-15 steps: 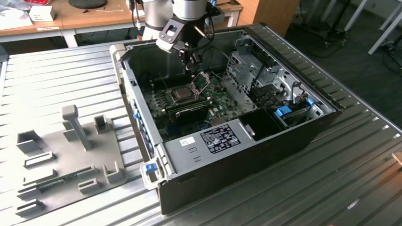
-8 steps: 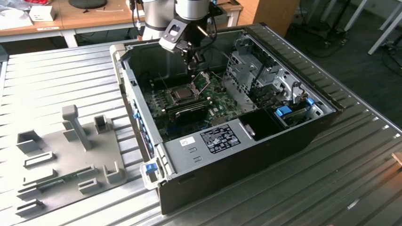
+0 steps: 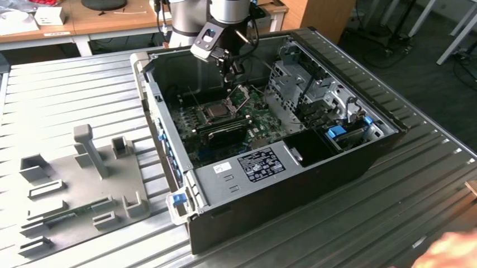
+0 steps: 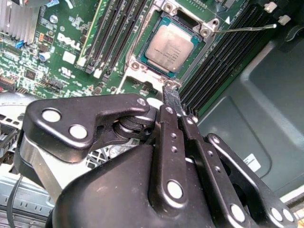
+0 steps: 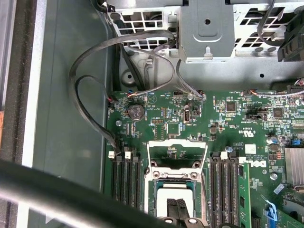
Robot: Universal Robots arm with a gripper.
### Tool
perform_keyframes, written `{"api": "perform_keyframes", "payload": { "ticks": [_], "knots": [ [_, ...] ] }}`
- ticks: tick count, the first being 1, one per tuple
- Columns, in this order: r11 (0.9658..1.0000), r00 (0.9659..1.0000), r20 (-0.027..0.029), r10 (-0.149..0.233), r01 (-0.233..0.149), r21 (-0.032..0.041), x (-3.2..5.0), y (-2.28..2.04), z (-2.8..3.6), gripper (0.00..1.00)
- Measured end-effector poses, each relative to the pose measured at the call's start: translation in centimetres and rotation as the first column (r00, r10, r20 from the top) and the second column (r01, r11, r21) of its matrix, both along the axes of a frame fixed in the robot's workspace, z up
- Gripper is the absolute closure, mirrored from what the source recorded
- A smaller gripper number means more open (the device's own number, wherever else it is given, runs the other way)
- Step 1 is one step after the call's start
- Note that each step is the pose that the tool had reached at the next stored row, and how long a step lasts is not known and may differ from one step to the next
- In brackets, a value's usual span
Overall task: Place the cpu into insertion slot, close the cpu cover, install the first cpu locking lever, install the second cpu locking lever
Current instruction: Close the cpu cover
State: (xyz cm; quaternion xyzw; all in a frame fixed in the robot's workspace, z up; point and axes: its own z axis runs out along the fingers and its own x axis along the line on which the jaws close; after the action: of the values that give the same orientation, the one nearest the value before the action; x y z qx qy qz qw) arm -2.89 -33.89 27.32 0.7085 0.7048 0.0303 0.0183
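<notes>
Grey-brown chip is already sitting flat in the socket on the green board, so we've got that step done. The metal cover is flipped up on its hinge, not closed. Our tool is clenched, nothing visible between the fingers, tip near the socket edge by the hinge. One wire lever sticks out free over the memory slots. The open computer case lies on our ribbed metal counter, with a grey fixture plate on the exterior view's left.
</notes>
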Motion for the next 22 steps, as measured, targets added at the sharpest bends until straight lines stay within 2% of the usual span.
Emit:
{"api": "perform_keyframes", "payload": {
  "ticks": [17, 22],
  "knots": [
    [1.0000, 1.0000, 0.0000, 0.000, 0.000, 0.0000, 0.01, 0.00, 0.44, 0.90],
    [1.0000, 1.0000, -0.0001, 0.000, 0.000, 0.0000, 0.37, 0.00, 0.44, 0.90]
  ]
}}
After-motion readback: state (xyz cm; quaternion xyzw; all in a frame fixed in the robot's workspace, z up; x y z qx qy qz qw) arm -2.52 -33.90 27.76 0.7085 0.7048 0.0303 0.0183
